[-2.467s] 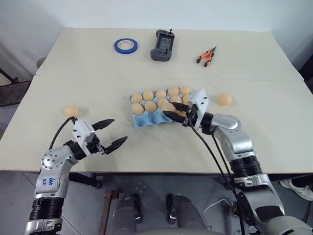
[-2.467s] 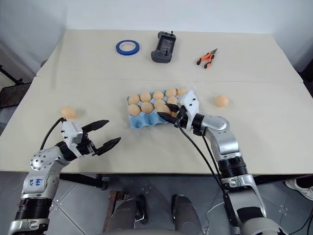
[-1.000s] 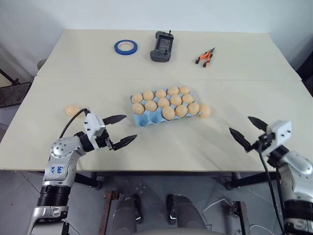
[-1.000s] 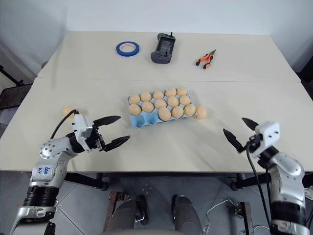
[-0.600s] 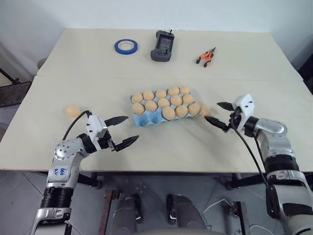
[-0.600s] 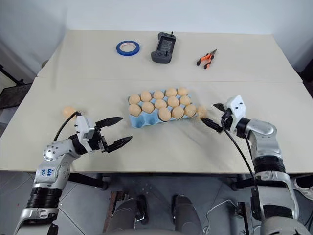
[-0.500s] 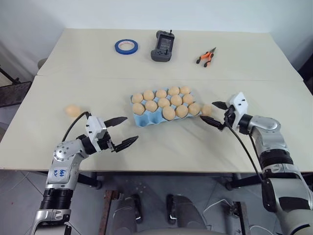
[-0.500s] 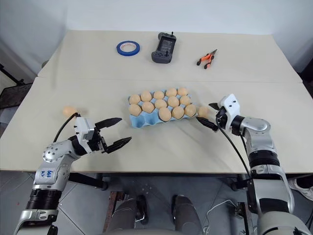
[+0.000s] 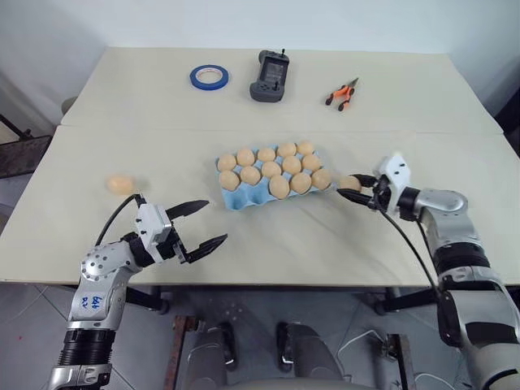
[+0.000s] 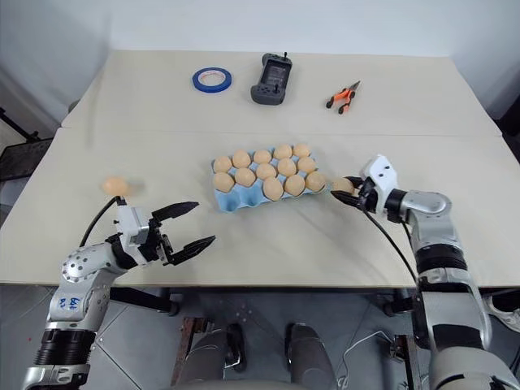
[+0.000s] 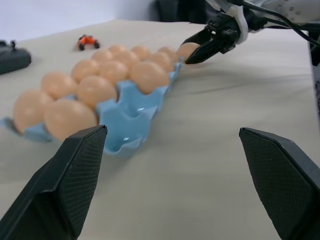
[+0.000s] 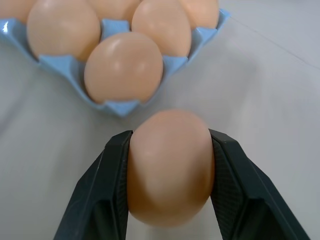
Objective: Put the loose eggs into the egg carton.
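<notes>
The light blue egg carton point(image 9: 244, 201) lies mid-table, holding several tan eggs, with bare cups at its near left end. My right gripper point(image 9: 355, 185) is shut on a loose egg point(image 12: 170, 165) just off the carton's right end; both fingers point(image 12: 107, 190) press its sides. Another loose egg point(image 9: 119, 184) rests on the table at the left. Near the front edge my left gripper point(image 9: 198, 224) stands open and empty, to the right of that egg and short of the carton.
At the table's far side lie a blue tape roll point(image 9: 209, 77), a dark handheld controller point(image 9: 269, 76) and orange-handled pliers point(image 9: 342, 92). A seam point(image 9: 146, 130) runs across the tabletop between them and the carton.
My right gripper swung in from the front right to the egg beside the carton and closed on it. The left arm drew back slightly.
</notes>
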Controlling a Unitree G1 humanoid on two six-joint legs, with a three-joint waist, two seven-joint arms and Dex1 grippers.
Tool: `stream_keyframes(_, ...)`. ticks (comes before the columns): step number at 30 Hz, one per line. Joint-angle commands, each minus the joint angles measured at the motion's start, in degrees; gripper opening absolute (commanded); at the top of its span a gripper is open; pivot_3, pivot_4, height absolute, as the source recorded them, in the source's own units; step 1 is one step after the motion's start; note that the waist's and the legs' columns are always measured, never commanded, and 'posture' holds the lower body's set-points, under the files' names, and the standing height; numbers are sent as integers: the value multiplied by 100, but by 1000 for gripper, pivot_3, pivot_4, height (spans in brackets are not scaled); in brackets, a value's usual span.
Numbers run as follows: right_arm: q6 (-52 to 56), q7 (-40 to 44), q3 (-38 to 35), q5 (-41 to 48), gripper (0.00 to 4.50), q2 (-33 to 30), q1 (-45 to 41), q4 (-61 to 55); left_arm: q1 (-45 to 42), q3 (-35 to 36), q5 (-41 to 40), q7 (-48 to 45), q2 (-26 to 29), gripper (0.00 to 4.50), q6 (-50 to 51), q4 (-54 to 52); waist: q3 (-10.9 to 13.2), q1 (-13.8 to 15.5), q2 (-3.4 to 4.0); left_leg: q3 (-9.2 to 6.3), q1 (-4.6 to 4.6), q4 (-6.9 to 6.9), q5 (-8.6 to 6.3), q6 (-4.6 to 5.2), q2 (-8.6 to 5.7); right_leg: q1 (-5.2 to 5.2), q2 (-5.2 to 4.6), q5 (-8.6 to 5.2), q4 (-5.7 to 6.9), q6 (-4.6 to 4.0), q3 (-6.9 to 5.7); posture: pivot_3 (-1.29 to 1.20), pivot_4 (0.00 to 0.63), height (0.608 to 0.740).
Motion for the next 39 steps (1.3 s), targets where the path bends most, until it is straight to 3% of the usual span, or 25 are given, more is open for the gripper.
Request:
stream_keyframes(1,741,409,-194,659,1795,-153,268,-1496,49,72,-82,-60,107,4500,-113,-212,0,-25,1,0,1,0,0,0,1,0,0,-1,-1,-3,0,0,150,740)
stream_keyframes(7,1788,109,306,1019,1795,504,435,-3359,203,296,-32,272,49,4500,-161,91,1,-84,2,1,11,-6,2,-5,17,-3,18,-7,10,-12,7,0,150,740)
stream_keyframes(11,1822,-325,714,721,1795,1105,193,-3358,368,361,-25,451,13,4500,-135,29,1,-40,2,1,3,-10,4,-11,19,-13,16,-29,10,-53,3,0,150,740)
stream_keyframes(16,1520,-574,1176,320,1795,1783,-151,-2630,615,506,-37,677,53,4500,-90,-134,0,-7,0,9,-8,-32,4,-10,1,-27,-2,-25,2,-46,3,0,150,740)
stream_keyframes(22,1565,-559,1422,243,3711,2135,-210,-2534,684,575,-39,844,38,4500,-89,-179,0,-14,0,14,-16,-47,3,-9,-4,-41,-9,-12,0,-22,-4,0,150,740)
stream_keyframes(24,1510,-582,1409,212,4391,2126,-183,-2575,712,568,-36,886,29,4500,-89,-205,0,-26,0,15,-16,-47,3,-10,-1,-42,-7,-12,4,-22,-7,0,150,740)
stream_keyframes(25,1495,-603,1354,233,4459,2097,-162,-2628,724,573,-33,922,21,4500,-81,-216,0,-32,0,15,-15,-46,4,-11,-1,-43,-7,-12,6,-22,-7,0,150,740)
stream_keyframes(33,607,124,663,852,4459,1363,736,-3288,984,1074,-40,1553,-34,4500,-127,-236,0,8,-1,13,-15,-51,2,-9,-2,-39,-7,-13,-5,-22,-9,0,150,740)
stream_keyframes(39,-83,936,-37,1481,4459,722,1782,-3308,1301,2090,-34,3019,-458,4500,52,-343,0,-21,-2,10,-6,-43,0,-5,-1,-24,-5,-11,-12,-18,-13,0,150,740)
